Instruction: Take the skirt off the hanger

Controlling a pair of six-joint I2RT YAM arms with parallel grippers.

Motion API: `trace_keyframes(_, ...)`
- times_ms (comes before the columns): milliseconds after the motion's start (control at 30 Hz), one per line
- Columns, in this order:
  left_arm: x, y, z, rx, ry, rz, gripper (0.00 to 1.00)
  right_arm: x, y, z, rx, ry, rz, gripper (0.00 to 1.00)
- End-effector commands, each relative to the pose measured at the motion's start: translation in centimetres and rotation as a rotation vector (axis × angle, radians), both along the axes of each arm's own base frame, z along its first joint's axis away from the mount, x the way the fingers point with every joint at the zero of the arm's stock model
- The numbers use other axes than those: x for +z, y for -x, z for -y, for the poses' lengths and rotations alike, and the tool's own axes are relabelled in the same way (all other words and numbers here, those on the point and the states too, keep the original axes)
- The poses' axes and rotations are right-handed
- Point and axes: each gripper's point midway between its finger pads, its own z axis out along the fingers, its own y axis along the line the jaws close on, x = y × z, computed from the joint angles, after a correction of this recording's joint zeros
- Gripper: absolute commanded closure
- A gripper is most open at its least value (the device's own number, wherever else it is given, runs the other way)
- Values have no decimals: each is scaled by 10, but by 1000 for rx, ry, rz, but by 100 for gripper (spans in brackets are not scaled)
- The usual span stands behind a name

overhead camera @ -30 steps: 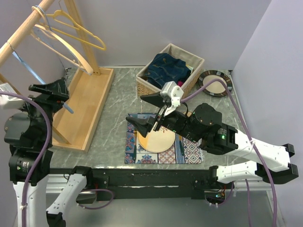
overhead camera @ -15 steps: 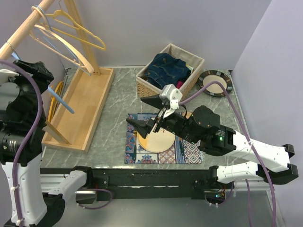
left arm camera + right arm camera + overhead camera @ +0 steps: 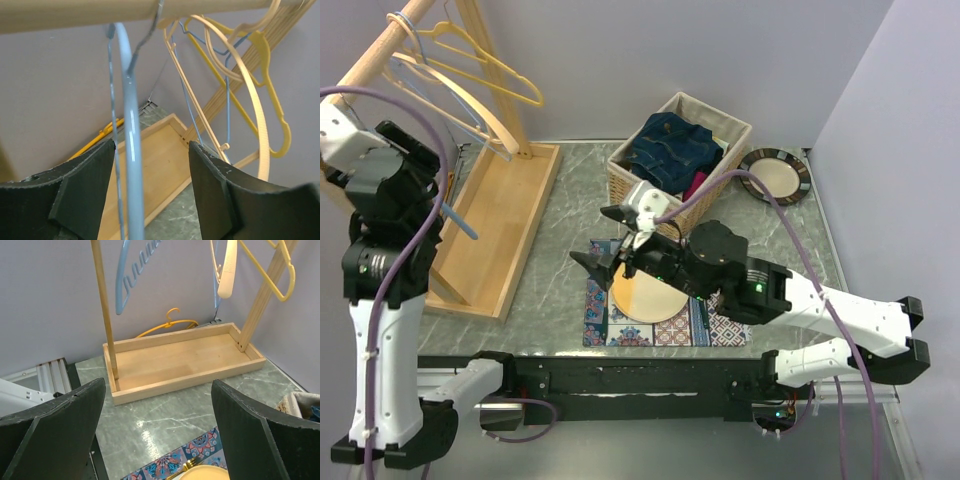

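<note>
The table (image 3: 565,215) was grey-green stone veined with white. On its left stood a rack of pale, smooth wood: a shallow rectangular tray (image 3: 500,235) for a base and a round rail (image 3: 75,12) overhead. Thin, curved hangers hung from the rail, among them a yellow hanger (image 3: 505,78) and a cream hanger (image 3: 470,112). An orange-yellow hanger (image 3: 167,324) lay on the table behind the tray.

A square wicker basket (image 3: 630,185) with coarse woven walls stood toward the far right. Just beside it lay a round plate (image 3: 775,172) with a dark rim. A patterned mat (image 3: 620,328) of blue, red and white tiles lay near the arms, and a tan disc (image 3: 645,298) rested on it.

The pale blue hanger (image 3: 131,150), glossy and rounded, hung from the rail on a thin wire hook. A dark blue denim garment (image 3: 675,145) lay bundled in the basket, well apart from the rack. Whether it was the skirt could not be told.

The left gripper (image 3: 150,147) was raised to the rail with its jaws parted. The blue hanger's arm ran down through the gap, nearer the left finger, with no finger pressed on it. The right gripper (image 3: 157,385) hovered above the mat, its jaws spread wide and holding nothing.
</note>
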Motion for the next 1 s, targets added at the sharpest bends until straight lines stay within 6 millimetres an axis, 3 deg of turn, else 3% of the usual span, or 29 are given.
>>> trace_keyframes(0, 6, -13, -2, 13, -26, 24, 35, 31, -2, 1, -11, -40, 39, 7)
trace_keyframes(133, 8, -20, 2, -13, -35, 44, 44, 32, -2, -3, -8, -40, 39, 7)
trace_keyframes(267, -5, -27, 4, -27, -37, 20, 48, 29, -4, -3, -19, -33, 41, 7)
trace_keyframes(400, -1, -29, 5, -34, -42, 35, 56, 24, -8, -3, -37, -16, 45, 7)
trace_keyframes(667, 0, -42, 9, -60, -54, 26, 63, 26, -10, 1, -52, -19, 66, 6)
trace_keyframes(800, 1, -49, 12, -78, -68, 32, 79, 27, -9, 4, -53, -25, 71, 6)
trace_keyframes(967, 8, -54, 14, -90, -84, 42, 86, 30, -10, 7, -62, -31, 77, 6)
